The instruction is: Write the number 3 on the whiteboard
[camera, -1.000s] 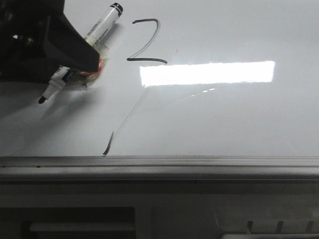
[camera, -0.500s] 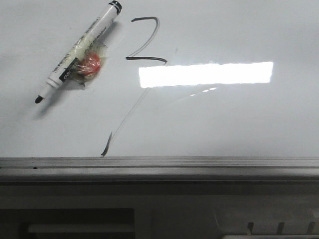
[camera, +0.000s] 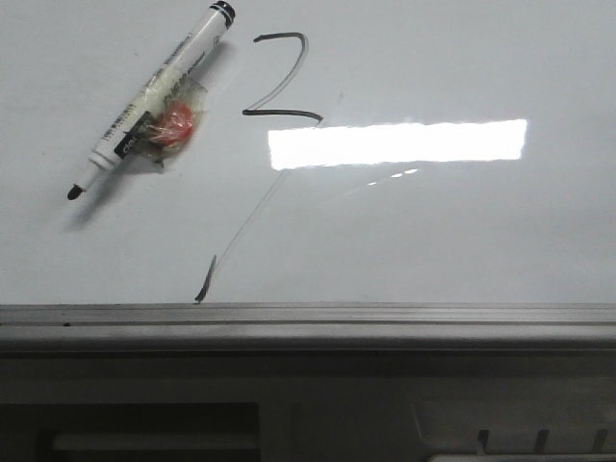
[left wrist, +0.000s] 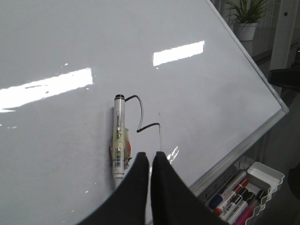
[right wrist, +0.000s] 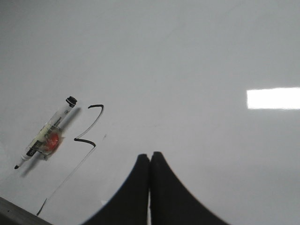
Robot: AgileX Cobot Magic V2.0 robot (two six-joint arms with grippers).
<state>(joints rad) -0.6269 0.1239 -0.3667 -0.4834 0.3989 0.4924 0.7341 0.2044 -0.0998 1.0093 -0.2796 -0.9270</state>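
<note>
The number 3 is drawn in black on the whiteboard, angular, with a thin tail down to a short dash near the rail. It also shows in the left wrist view and the right wrist view. The marker pen, white with red tape and tip uncapped, lies loose on the board left of the figure. My left gripper is shut and empty, raised above the board near the pen. My right gripper is shut and empty above bare board, right of the figure. Neither gripper shows in the front view.
A grey metal rail runs along the board's near edge. A bright rectangular light reflection lies right of the figure. A white tray with several markers hangs below the rail. A potted plant stands beyond the board's corner.
The left gripper, over the pen earlier, has let it go and left the front view. The pen lies still on the board. The figure is unchanged.
</note>
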